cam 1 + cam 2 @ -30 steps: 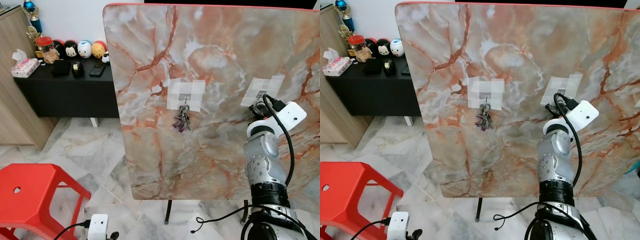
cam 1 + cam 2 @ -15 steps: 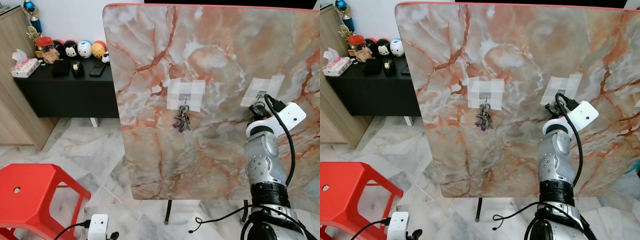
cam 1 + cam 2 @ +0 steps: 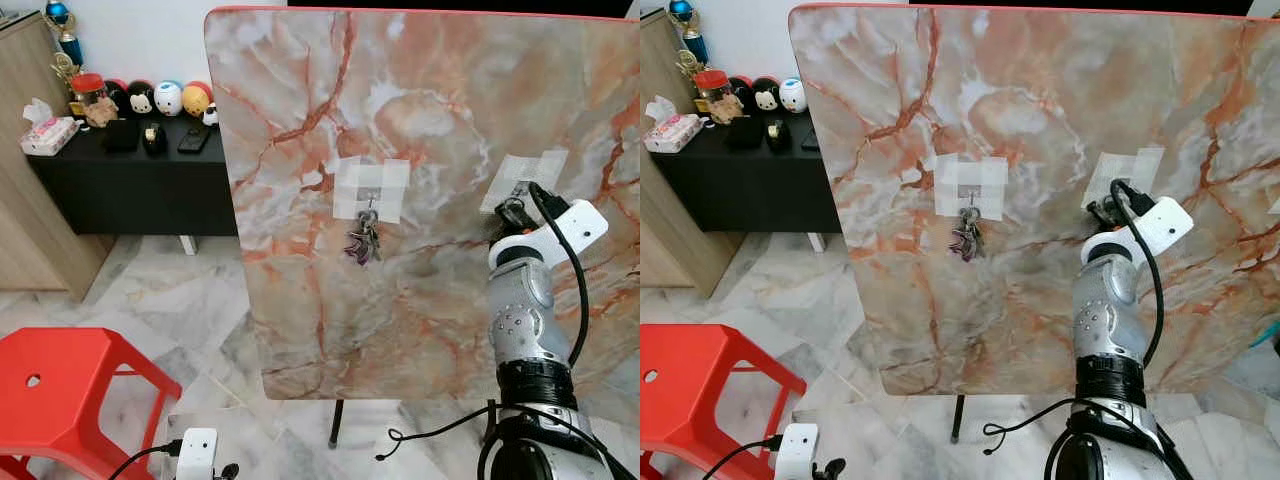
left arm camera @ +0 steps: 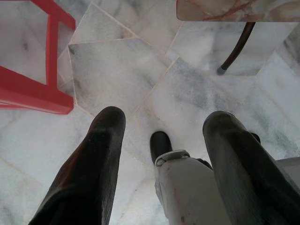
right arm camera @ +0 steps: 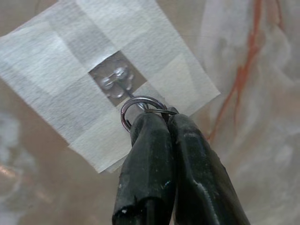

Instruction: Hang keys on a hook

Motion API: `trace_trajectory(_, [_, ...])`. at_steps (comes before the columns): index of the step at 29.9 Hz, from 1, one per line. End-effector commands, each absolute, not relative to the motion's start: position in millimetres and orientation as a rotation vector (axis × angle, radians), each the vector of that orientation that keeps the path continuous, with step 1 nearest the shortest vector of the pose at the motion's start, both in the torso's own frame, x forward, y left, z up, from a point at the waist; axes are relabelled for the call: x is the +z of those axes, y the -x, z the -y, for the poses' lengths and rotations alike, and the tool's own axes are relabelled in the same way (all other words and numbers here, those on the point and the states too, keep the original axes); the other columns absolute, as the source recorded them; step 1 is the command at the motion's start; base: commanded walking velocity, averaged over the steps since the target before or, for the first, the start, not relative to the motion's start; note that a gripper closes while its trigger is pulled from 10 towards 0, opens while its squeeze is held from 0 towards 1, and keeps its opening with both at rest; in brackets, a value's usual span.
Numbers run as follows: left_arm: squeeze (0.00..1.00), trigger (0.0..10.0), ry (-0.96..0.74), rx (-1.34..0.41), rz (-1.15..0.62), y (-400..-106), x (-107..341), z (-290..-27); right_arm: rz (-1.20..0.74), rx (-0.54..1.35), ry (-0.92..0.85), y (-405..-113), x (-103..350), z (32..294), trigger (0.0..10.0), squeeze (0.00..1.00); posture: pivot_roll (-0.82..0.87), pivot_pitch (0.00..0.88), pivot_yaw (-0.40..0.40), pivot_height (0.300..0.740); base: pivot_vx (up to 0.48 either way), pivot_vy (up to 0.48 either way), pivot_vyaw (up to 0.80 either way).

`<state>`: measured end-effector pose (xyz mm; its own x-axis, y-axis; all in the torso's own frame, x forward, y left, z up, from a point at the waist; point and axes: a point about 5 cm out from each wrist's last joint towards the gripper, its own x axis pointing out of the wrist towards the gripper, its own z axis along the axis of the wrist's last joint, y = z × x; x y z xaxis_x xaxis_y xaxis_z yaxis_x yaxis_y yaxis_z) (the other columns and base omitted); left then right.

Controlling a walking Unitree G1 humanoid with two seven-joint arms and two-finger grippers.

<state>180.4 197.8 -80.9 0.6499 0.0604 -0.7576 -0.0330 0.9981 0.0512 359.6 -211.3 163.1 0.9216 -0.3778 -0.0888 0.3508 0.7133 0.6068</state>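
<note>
Keys' ring is pinched by the right gripper at the taped hook, centre frame, against an upright marble board. Marble floor is seen below.

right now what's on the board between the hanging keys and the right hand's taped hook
Nothing: between the hanging keys and the taped hook by the right hand, the left eye view shows bare marble board.

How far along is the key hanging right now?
Done: one bunch of keys already hangs from the left taped hook on the marble board. In hand: the right claw is shut on a key ring, held right at the right taped hook. Left: getting the ring over that hook and letting go. The left claw hangs idle.
</note>
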Motion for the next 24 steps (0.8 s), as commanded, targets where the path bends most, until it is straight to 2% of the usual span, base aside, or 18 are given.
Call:
trace_trajectory(1, [0.0, 10.0, -0.043, 0.042, -0.882, -177.2, -82.9, -196.8, 0.052, -0.429, -0.683, -357.5, 164.9, 216.1, 10.0, 0.0, -0.01, 0.0, -0.05, 0.74, 0.0, 0.0, 0.0])
trace_trajectory(19, [0.0, 10.0, -0.048, 0.043, -0.879, -178.0, -82.3, -197.5, 0.034, -0.4, -0.711, -360.4, 163.6, 211.3, 10.0, 0.0, 0.0, 0.0, -0.049, 0.74, 0.0, 0.0, 0.0])
trace_trajectory(20, [0.0, 10.0, -0.049, 0.042, -0.879, -178.0, -82.3, -197.4, 0.048, -0.397, -0.701, -360.0, 165.4, 211.0, 10.0, 0.77, 0.0, 0.0, -0.05, 0.74, 0.0, 0.0, 0.0])
trace_trajectory(21, [0.0, 10.0, -0.049, 0.042, -0.879, -178.0, -82.4, -197.4, 0.053, -0.395, -0.688, -359.8, 166.3, 211.1, 10.0, 1.0, 0.0, 0.0, -0.05, 0.74, 0.0, 0.0, 0.0])
trace_trajectory(24, [0.0, 10.0, -0.05, 0.041, -0.879, -178.0, -82.4, -197.3, 0.066, -0.39, -0.678, -359.8, 168.5, 211.0, 10.0, 1.0, -0.01, 0.0, -0.049, 0.74, 0.0, 0.0, 0.0])
